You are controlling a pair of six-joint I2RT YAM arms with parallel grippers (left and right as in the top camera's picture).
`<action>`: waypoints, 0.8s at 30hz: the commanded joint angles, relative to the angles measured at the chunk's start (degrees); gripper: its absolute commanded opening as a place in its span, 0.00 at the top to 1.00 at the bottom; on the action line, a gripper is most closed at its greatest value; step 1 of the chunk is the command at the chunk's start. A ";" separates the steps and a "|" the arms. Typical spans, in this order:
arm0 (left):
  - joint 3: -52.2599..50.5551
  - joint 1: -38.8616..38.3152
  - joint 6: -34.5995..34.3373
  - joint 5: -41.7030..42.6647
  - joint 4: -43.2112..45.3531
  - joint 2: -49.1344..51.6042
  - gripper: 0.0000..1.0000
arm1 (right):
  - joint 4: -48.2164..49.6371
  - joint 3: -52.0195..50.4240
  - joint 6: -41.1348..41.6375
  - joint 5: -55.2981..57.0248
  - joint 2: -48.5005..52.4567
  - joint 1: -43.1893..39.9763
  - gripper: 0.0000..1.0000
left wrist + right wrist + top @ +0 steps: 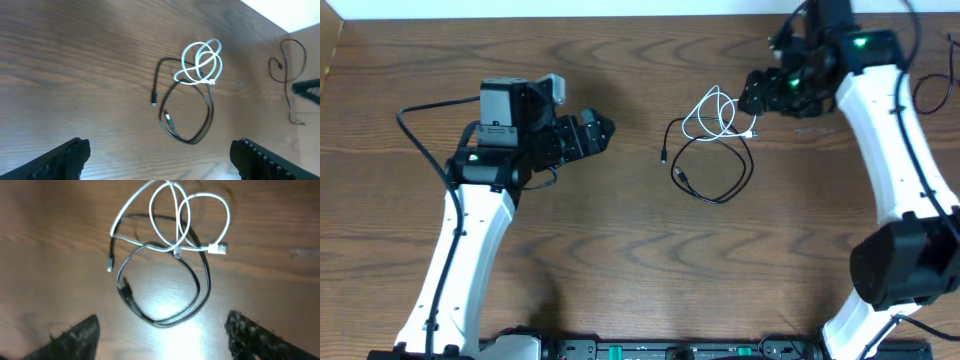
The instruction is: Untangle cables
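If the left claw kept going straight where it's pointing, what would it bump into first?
Most likely the black cable: its loop and plug end lie nearest in front of the open left gripper. Height is hard to judge, so it might pass just above.

Wood grain, plastic and cord, seen from my wrist.
The table [60, 225] is brown wood grain, smooth, with a soft sheen. The white cable [176, 250] has a slick, glossy plastic jacket, and the black cable [207, 282] is smooth and faintly shiny. My right fingers [75, 340] look matt black and rough-textured. My arm shell [885, 130] is glossy white plastic.
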 commanded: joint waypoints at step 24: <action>0.11 0.61 1.75 -0.79 -0.50 0.11 0.02 | 41.68 -22.43 -0.55 0.52 9.14 2.14 0.51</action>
